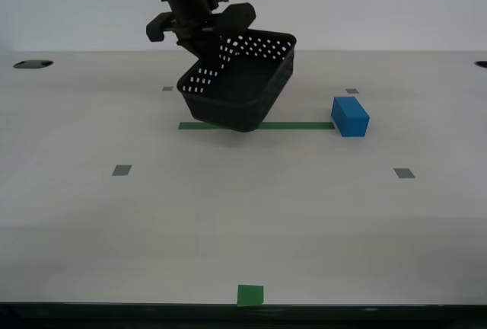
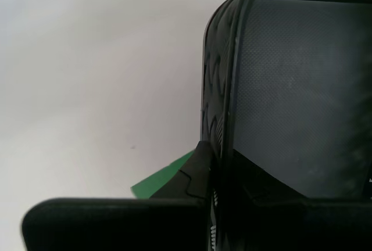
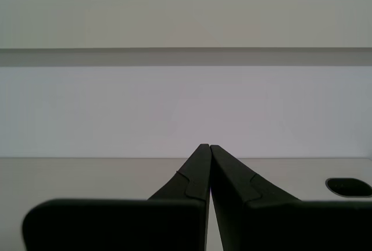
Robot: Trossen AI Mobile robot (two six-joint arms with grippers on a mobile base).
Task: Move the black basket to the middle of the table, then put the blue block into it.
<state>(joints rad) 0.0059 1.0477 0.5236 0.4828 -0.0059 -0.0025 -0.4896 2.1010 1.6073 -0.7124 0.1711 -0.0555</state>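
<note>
My second gripper [image 1: 207, 39] clamps the rim of the black basket [image 1: 242, 85] and holds it tilted above the pale surface [image 1: 228, 207], the basket's open side turned toward the exterior camera and its lowest corner hanging just over the green tape strip [image 1: 293, 125]. In the second wrist view the fingers close tight on the basket's [image 2: 302, 100] wall, one finger outside and one inside, with a corner of the green tape [image 2: 163, 178] showing just past the outer finger. The blue block [image 1: 350, 116] sits on the surface at the far end of the tape strip from the second gripper, toward the exterior view's right, apart from the basket and untouched. Small grey squares [image 1: 122, 170] dot the surface nearer the camera than the gripper, and a green square marker [image 1: 249, 295] lies at the near edge. My first gripper [image 3: 209, 149] shows only in its own wrist view, its jaws pressed together with nothing between them, pointing over the surface [image 3: 87, 175] toward a pale wall, with a dark round hole [image 3: 347, 186] off to one side.
</note>
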